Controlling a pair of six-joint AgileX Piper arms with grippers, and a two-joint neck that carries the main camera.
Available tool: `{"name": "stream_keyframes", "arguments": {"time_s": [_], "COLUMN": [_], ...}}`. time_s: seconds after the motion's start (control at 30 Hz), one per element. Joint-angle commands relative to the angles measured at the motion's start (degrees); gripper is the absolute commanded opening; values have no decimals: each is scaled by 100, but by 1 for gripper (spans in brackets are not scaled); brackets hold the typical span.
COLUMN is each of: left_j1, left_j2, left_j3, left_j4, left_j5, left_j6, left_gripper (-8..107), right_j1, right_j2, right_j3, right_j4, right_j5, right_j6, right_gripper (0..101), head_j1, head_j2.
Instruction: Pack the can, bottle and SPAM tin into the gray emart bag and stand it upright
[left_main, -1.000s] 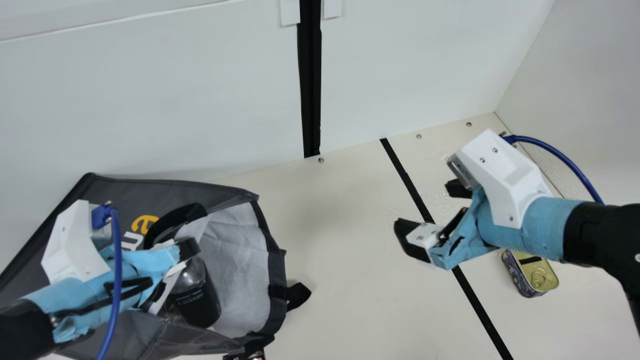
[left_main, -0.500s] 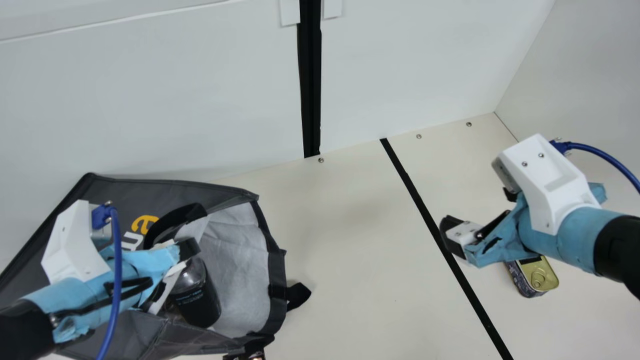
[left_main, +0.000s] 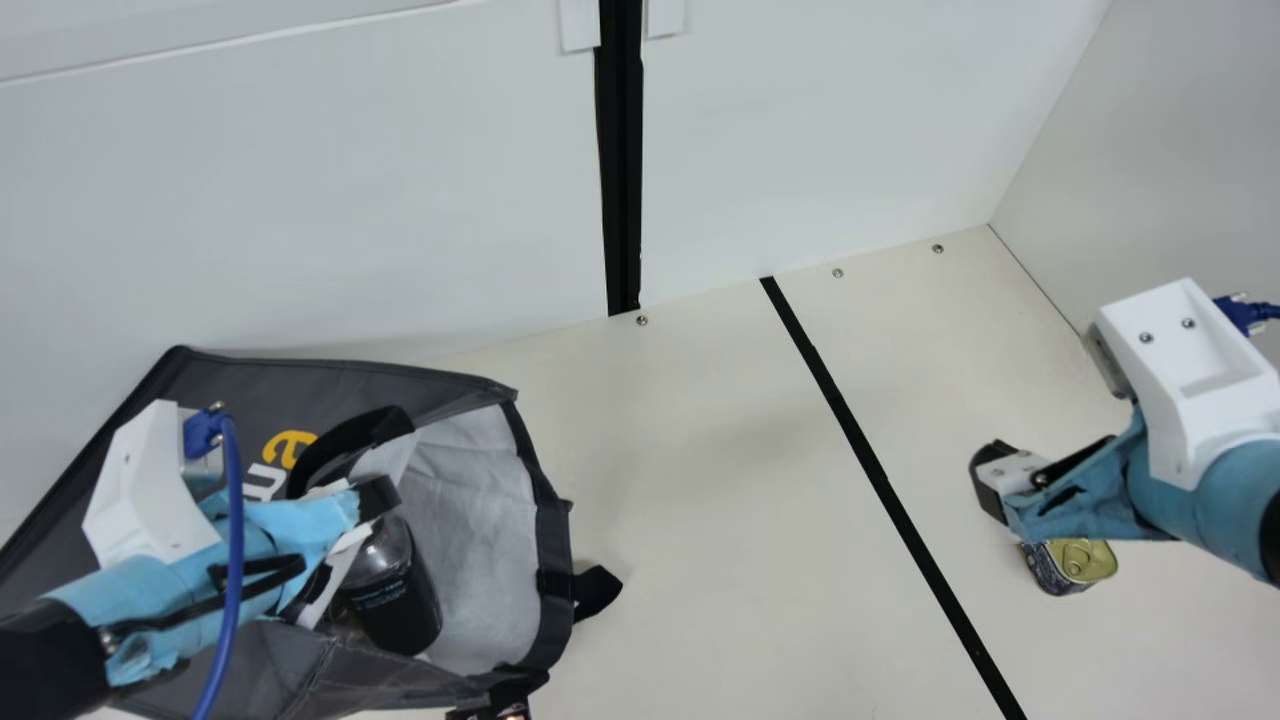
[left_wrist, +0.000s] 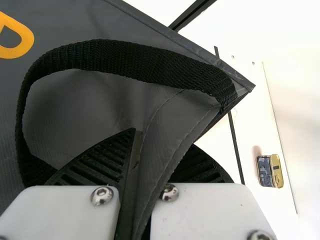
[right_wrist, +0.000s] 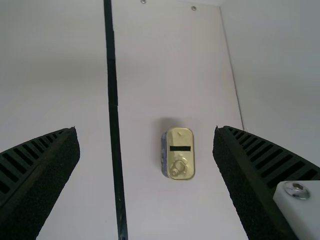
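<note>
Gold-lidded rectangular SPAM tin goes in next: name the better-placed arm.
Right, most likely: its open black ribbed end effector faces the tin, while the left end effector grips the edge of the gray fabric bag.

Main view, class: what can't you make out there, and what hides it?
- Main view: the bottle's top, behind the left hand.
- Main view: the SPAM tin's far end, behind the right hand.
- Main view: a dark item, cut off by the bottom edge; can't tell what.
</note>
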Motion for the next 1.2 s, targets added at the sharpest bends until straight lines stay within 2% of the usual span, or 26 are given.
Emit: {"name": "stream_keyframes", "arguments": {"time_s": [0.0,0.13,0.43,1.17], "left_j1": [0,0,0,0], "left_j2": [0,0,0,0], "left_j3": [0,0,0,0], "left_j4": [0,0,0,0], "left_j5": [0,0,0,0], "left_j6": [0,0,0,0], "left_gripper": [-8,-8,-8,-8], "right_j1": [29,122,209,-271], "right_j2": [-47,-153,-368,-681], "right_j3": [-44,-182,-87,121], "right_j4": [-203,-456,-734,-496], "right_j5": [83,293,297,297], "right_j6": [138,399,820,807], "right_gripper": [95,95,95,95], "head_j1": [-130,-130,-130,-130], "head_j2": [-14,-14,-14,-14]}}
